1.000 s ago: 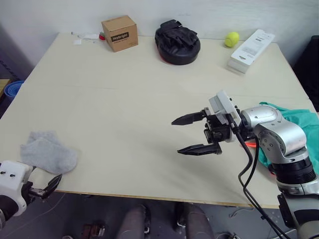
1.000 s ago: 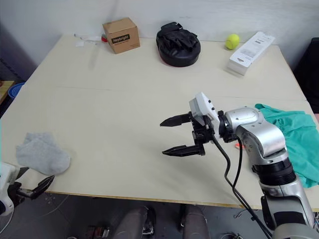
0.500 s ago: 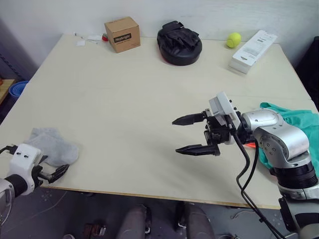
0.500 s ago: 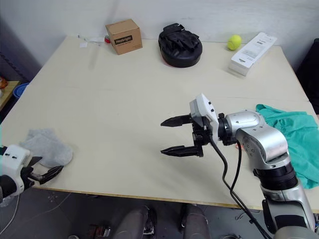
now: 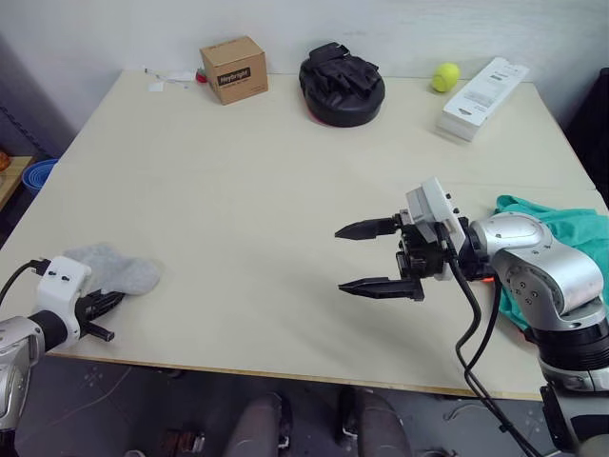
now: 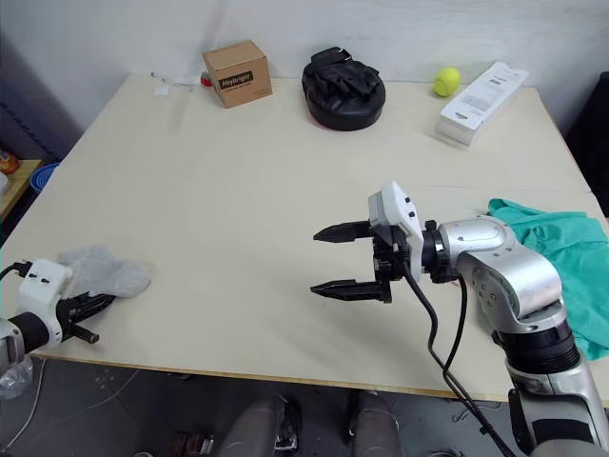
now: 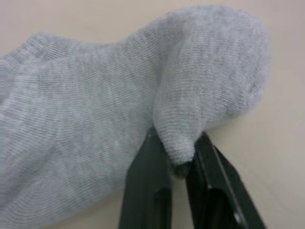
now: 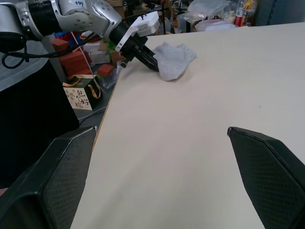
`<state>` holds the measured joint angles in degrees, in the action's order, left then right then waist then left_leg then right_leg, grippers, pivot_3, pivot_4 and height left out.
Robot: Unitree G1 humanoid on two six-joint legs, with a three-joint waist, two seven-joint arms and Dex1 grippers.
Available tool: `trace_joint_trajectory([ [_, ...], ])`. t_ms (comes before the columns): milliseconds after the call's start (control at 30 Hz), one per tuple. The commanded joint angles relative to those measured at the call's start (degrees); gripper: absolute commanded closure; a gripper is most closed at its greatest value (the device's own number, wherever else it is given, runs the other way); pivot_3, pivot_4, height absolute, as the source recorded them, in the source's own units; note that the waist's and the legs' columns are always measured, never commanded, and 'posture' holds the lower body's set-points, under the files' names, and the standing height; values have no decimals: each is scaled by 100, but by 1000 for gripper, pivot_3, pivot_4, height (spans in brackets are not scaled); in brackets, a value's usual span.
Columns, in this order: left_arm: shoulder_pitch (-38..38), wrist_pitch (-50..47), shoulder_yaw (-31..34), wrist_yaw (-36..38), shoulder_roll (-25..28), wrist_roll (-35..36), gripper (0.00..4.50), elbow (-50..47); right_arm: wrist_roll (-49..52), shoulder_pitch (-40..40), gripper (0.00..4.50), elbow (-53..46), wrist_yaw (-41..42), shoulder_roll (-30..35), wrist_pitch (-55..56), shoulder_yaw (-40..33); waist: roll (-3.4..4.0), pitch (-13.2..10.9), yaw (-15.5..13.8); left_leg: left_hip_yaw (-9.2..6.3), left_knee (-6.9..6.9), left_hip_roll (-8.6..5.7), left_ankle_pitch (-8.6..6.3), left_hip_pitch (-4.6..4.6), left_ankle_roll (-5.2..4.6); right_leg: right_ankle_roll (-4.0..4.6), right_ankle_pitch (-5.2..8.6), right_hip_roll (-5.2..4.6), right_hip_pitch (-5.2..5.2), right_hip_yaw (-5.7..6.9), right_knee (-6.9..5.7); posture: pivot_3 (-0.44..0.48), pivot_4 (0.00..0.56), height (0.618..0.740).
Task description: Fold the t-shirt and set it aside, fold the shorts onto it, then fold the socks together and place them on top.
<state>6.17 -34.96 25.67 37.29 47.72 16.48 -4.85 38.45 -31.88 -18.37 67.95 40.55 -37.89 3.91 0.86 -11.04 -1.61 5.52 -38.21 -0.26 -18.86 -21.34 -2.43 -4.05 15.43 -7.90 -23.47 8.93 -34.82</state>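
Observation:
The light grey socks (image 5: 119, 269) lie bunched at the table's near left edge. My left gripper (image 5: 112, 299) reaches them from the near side and is shut on a fold of sock (image 7: 178, 143), pinched between the two black fingers. My right gripper (image 5: 341, 259) hovers open over the bare table right of centre, with nothing between its fingers, pointing left toward the socks (image 8: 175, 59). The teal-green shorts (image 6: 561, 243) lie crumpled at the right edge behind my right forearm. Of the t-shirt only a thin red sliver (image 5: 482, 279) peeks out beside the shorts.
Along the far edge stand a cardboard box (image 5: 233, 67), a black padded mitt (image 5: 341, 81), a tennis ball (image 5: 442, 76) and a white carton (image 5: 481, 84). A blue container (image 5: 19, 171) sits on the floor left of the table (image 5: 238, 190).
My left gripper has come down to the socks and shut on a fold. The socks have bunched and shifted slightly right. The right arm stayed put.

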Motion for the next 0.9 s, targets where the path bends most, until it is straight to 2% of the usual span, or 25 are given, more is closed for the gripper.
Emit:
trace_joint_trajectory([
  [33, -43, -96, -448, 294, 30, 71, 4473, -276, 113, 25, 0, -265, 4, 94, 72, -197, -1, 0, -8, 0, 0, 0, 0, -1, 0, 0, 0, -1, 0, 0, 0, 0, 150, 740],
  [267, -1079, -1116, -1489, 328, -139, 662, 4473, -1967, -261, 393, 0, -393, 138, 361, 494, -122, -24, -7, -15, -2, -1, -6, -2, -15, -3, -8, -5, -5, 1, 4, 18, 0, 150, 740],
  [367, -1698, -1433, -2275, 215, -300, 591, 4473, -2354, -451, 570, 0, -380, 124, 451, 715, -136, -44, -13, 21, -1, 0, -6, -2, -20, -6, -13, -7, 4, 3, 6, 7, 0, 150, 740],
  [500, -2607, -1532, -3430, 111, -636, 234, 4473, -2223, -701, 796, 0, -363, 78, 534, 983, -159, -54, -19, 26, 11, 1, 1, 21, -18, -34, -13, -7, 30, 5, 3, 8, 0, 150, 740],
  [700, -3496, -1383, -4642, 147, -1217, -306, 4473, -1593, -1120, 1116, 0, -395, -79, 602, 1373, -143, -78, -33, 10, 10, -7, 3, 32, -19, -39, -13, -7, 36, 8, 3, 6, 0, 150, 740],
  [867, -3625, -1427, -4799, 307, -1400, -339, 4473, -1406, -1366, 1281, 0, -410, -331, 580, 1472, -172, -83, -36, 9, 7, -8, 3, 32, -19, -40, -13, -7, 34, 8, 4, 7, 0, 150, 740],
  [900, -3618, -1468, -4722, 331, -1428, -276, 4221, -1432, -1392, 1320, 0, -425, -382, 573, 1473, -182, -83, -36, 9, 7, -7, 3, 33, -19, -40, -13, -7, 34, 8, 4, 7, 0, 150, 740],
])
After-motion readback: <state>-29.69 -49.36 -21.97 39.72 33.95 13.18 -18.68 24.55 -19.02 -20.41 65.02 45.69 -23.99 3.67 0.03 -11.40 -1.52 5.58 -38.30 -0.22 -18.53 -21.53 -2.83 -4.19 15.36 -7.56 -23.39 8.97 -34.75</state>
